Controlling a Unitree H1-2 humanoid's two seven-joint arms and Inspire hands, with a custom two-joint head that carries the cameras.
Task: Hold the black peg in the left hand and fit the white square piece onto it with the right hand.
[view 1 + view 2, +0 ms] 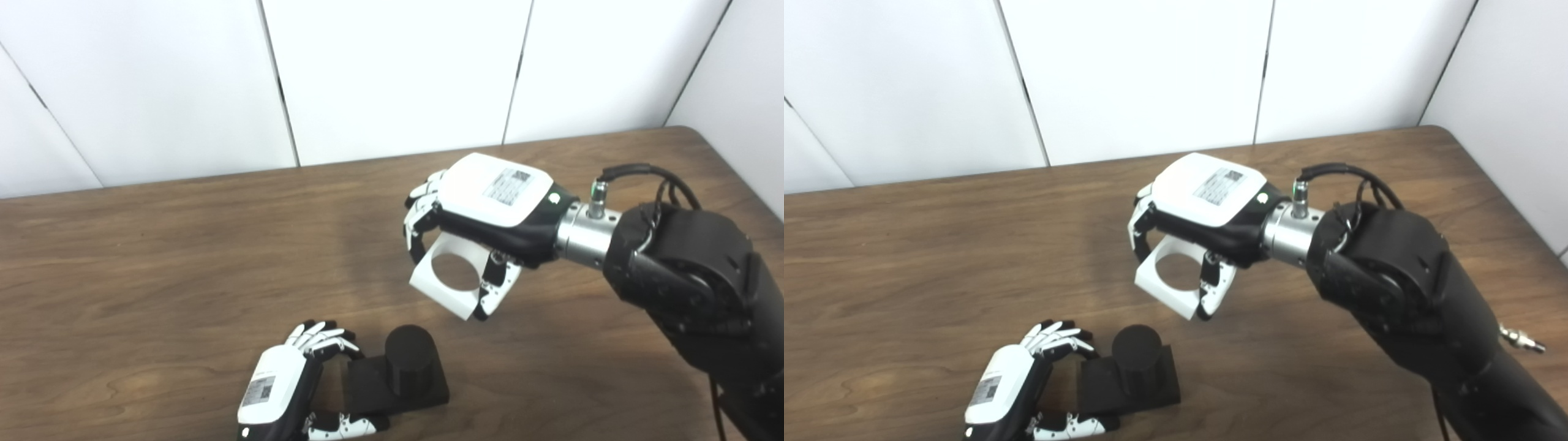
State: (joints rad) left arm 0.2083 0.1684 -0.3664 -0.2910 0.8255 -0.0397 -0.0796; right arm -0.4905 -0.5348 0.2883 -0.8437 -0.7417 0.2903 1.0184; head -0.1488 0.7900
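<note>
On the brown wooden tabletop (153, 257), near its front edge, the black peg (407, 364) stands upright: a short round cylinder rising from a flat rectangular black base that rests on the wood. The left hand (288, 386) lies just beside it on the left, its fingers (321, 337) curled over the far side of the base and its thumb along the near edge, so it is closed around the base's left end and steadies the peg. The right hand (1185, 236) hangs in the air above and to the right of the peg, well clear of the tabletop, palm down. It is clamped on the white square piece (1176, 275), with fingers on the piece's far left edge and the thumb on its right side. The piece is tilted, its round hole open to view, and it is apart from the peg, not yet over it
</note>
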